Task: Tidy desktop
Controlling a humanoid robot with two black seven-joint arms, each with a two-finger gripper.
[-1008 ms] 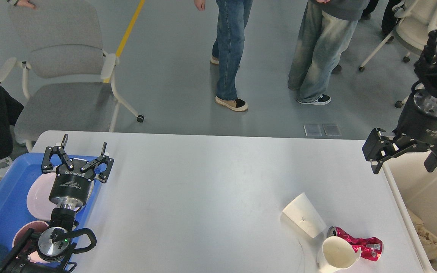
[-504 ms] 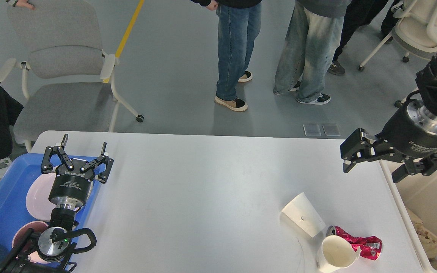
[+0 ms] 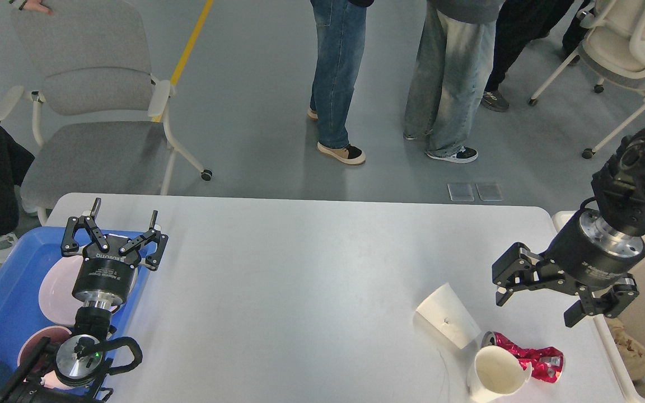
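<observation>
The right hand (image 3: 538, 296), fingers spread and empty, has swung down from over the bin (image 3: 644, 313) toward the crushed red can (image 3: 529, 358) on the tabletop (image 3: 300, 280), where the two paper cups (image 3: 448, 322) touching the can could be knocked away; the left hand (image 3: 114, 224) hovers open, well apart.

Desktop (image 3: 311, 280) smooth matt white; crushed can (image 3: 529, 358) glossy metal.

On the tabletop (image 3: 311, 280), two paper cups (image 3: 448, 323) and a crushed red can (image 3: 529, 358) lie at five o'clock; the right gripper (image 3: 535, 305), spread wide, hovers above them.
</observation>
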